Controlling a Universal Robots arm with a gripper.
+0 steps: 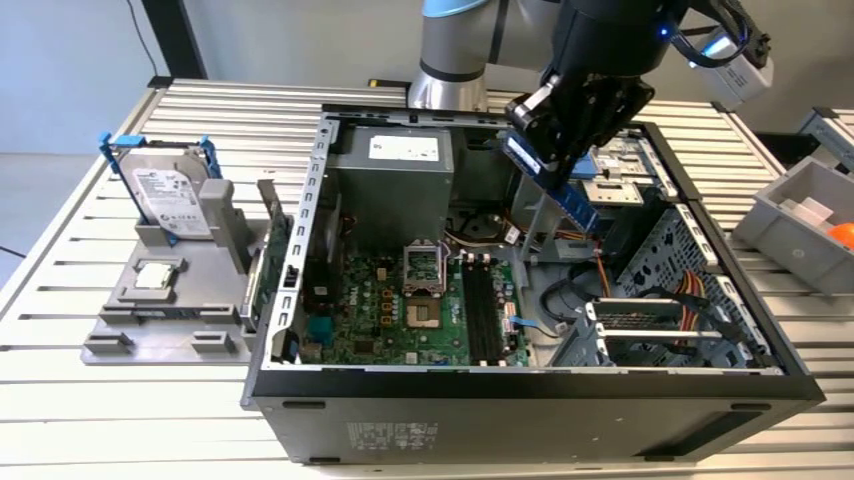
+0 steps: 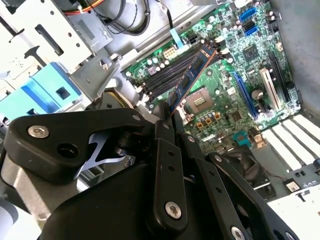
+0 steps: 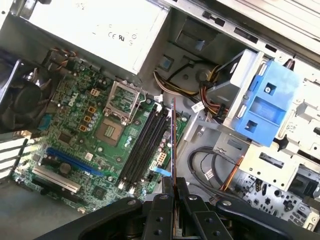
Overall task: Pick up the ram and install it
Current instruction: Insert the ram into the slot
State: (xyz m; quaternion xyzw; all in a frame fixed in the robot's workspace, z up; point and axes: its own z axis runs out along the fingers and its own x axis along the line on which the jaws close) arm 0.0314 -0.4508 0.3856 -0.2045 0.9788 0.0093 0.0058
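My gripper (image 1: 558, 165) is shut on the ram (image 1: 571, 195), a narrow blue circuit-board stick that hangs tilted above the open computer case (image 1: 534, 385), over its far right part. In the second wrist view the ram (image 2: 192, 75) sticks out from the black fingers (image 2: 165, 125) over the green motherboard (image 2: 235, 80). Its free end lies above the long black memory slots (image 2: 167, 77). The first wrist view shows the ram (image 3: 173, 135) edge-on as a thin line, just beside the slots (image 3: 145, 142). In the exterior view the slots (image 1: 481, 310) lie below and nearer than the ram.
A power supply (image 1: 394, 175) fills the case's back. Cables (image 1: 641, 290) and a drive cage (image 1: 667, 330) crowd its right side. A hard drive (image 1: 171, 195) stands on a grey holder (image 1: 160, 300) at the exterior view's left. A grey bin (image 1: 807, 225) sits at the right.
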